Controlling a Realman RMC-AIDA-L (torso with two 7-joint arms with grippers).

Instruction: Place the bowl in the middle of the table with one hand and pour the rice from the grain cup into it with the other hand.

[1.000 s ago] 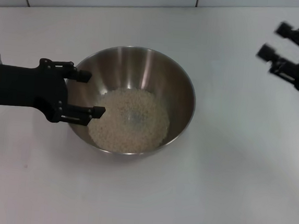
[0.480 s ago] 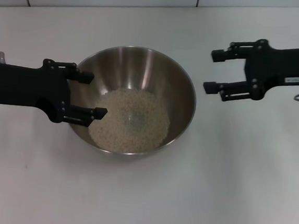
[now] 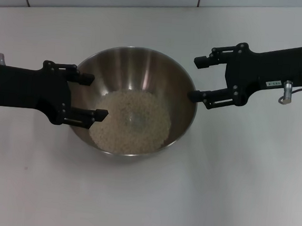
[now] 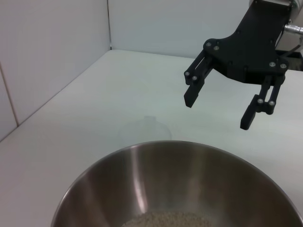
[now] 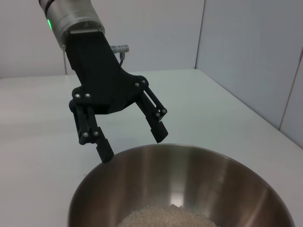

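Steel bowl (image 3: 136, 101) sits mid-tabletop (image 3: 228, 194), brushed inside, rice (image 3: 132, 121) pooled loose at the bottom. Left gripper (image 3: 92, 94) fingers spread, reaching over the bowl's left rim. Right gripper (image 3: 199, 77) fingers apart, empty, at the right rim, lower fingertip just beside the edge. Plain white tabletop on all sides of the bowl.
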